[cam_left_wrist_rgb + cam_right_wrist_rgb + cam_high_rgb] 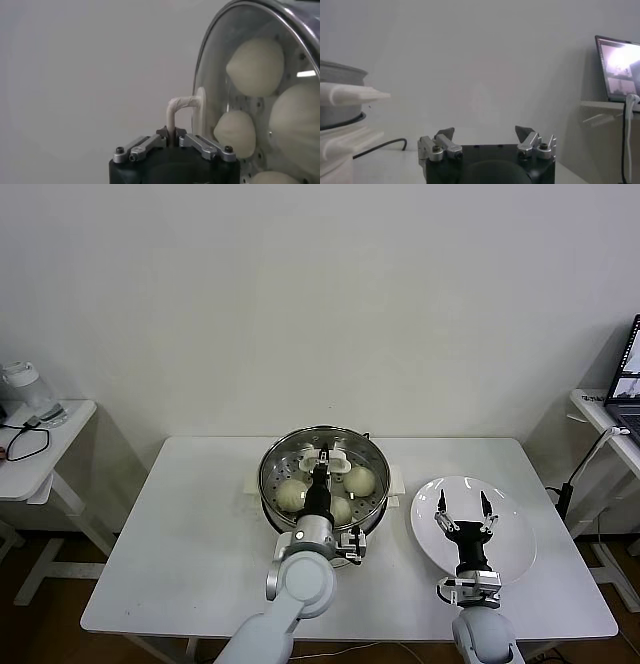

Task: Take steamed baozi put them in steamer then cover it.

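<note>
The steamer (372,454) stands at the table's middle back on its cream-white base, with the steamed baozi (360,481) inside. The clear glass cover (285,459) lies on the pot. My left gripper (322,467) is above the pot's middle, shut on the cover's cream-white bar handle (337,460). In the left wrist view the fingers grip the handle (172,114), and the baozi (256,67) show through the glass (212,95). My right gripper (463,506) is open and empty above the white plate (515,539); it also shows in the right wrist view (484,134).
The white plate lies at the table's right, bare. A side table (40,449) with a jug and cable stands at the left. Another table with a laptop (628,379) stands at the right. The steamer's side and handle show in the right wrist view (342,95).
</note>
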Tool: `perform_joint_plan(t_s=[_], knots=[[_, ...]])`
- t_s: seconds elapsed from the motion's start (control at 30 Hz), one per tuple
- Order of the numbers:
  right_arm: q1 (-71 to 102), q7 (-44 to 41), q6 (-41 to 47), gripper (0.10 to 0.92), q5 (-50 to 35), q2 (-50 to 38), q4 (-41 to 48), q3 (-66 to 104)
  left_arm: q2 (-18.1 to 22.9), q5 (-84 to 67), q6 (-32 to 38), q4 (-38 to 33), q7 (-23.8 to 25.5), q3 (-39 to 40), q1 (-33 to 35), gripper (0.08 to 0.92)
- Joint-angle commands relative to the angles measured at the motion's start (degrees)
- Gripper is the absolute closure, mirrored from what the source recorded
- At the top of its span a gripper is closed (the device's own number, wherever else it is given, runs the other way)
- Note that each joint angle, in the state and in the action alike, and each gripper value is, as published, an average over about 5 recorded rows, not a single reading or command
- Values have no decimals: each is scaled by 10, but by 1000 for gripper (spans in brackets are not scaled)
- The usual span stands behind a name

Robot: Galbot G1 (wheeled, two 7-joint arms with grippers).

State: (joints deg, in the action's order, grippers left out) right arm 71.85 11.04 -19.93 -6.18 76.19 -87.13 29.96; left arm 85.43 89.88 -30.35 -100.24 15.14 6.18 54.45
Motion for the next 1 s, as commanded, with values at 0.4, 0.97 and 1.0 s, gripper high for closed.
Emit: perform_joint_plan(t_s=[0.4, 0.97, 1.0], knots=[[1, 0, 0, 203, 0, -3, -2, 1, -14, 0, 11, -42, 5, -7, 21, 703], [5, 2, 27, 203, -22, -11, -17, -4, -165, -271, -4, -298, 9, -55, 91, 219], [7, 3, 36, 203, -33, -13, -21, -6, -175, -318, -3, -313, -5, -72, 97, 204]])
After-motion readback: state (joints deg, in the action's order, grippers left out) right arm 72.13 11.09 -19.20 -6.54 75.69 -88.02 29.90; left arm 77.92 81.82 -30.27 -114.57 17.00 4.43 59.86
